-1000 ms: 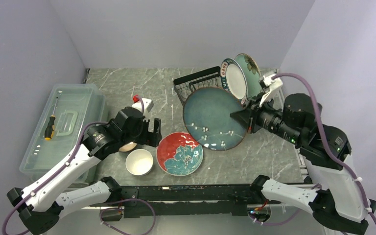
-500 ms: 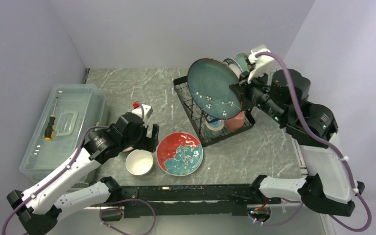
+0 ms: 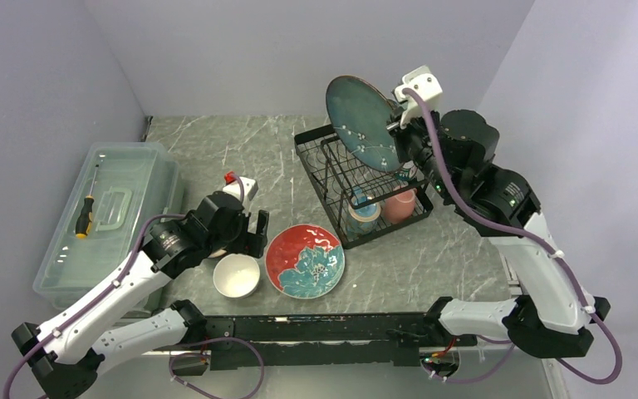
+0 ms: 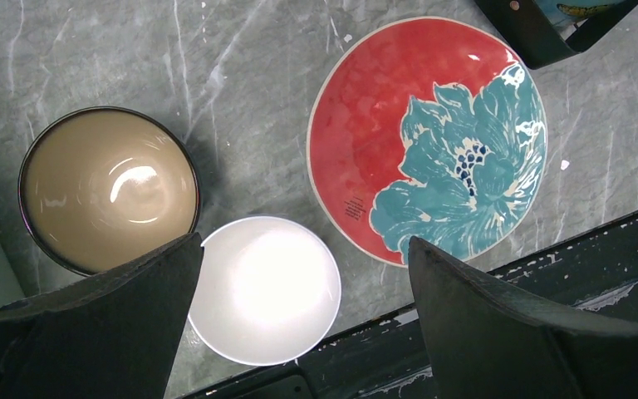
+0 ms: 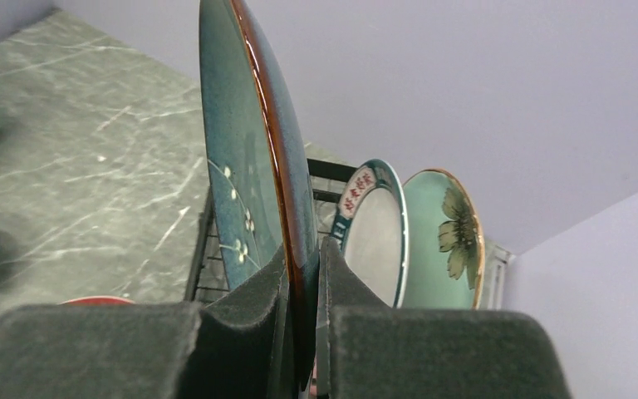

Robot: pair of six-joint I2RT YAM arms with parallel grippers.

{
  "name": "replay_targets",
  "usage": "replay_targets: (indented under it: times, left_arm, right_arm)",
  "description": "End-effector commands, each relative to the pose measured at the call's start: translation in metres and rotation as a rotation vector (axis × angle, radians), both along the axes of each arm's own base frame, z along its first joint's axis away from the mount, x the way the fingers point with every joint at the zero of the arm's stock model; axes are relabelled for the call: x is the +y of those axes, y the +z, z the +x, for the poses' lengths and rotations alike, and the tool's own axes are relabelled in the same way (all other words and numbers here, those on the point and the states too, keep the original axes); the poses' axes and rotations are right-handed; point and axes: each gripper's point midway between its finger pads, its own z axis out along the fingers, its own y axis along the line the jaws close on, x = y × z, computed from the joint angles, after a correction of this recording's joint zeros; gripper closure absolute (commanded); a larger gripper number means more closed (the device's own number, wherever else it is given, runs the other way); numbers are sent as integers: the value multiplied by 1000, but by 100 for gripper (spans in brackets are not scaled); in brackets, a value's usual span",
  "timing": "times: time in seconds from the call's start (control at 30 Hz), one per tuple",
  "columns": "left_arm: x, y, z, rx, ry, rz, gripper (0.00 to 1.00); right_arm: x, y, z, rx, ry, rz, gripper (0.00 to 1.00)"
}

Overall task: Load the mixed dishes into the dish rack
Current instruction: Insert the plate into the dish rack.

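Worktop, left of the rack: white bowl and red plate await loading. Above the rack: teal plate, on edge. Keep it upright, align its rim with a free slot beside the lettered plate, lower until the wires bear it, then release. Left arm bent low; left gripper spread over the white bowl. Right arm raised over the rack; right gripper pinching the teal plate's rim.

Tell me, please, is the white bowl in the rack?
No, the white bowl lies beside the red plate, well outside the rack.
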Motion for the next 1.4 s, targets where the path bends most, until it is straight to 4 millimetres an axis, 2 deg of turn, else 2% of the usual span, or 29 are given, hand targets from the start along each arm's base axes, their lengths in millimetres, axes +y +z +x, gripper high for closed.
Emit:
replay_targets:
  times: [0.0,0.23,0.6,1.37]
  left_arm:
    - [-1,-3,4,-11,-6,15,1]
    - [-3,-9,4,17,-10,37,1]
    - [-2,-8,4,10,-6,30,1]
    - [-1,-7,4,9,3,31,0]
  right_arm:
    - [-20,69,12,-251,-129,127,100]
    - [-18,56,23,-267,-164,72,100]
    - [-9,24,41,-245,-200,1,100]
    - [-17,0,53,-219,-285,-13,100]
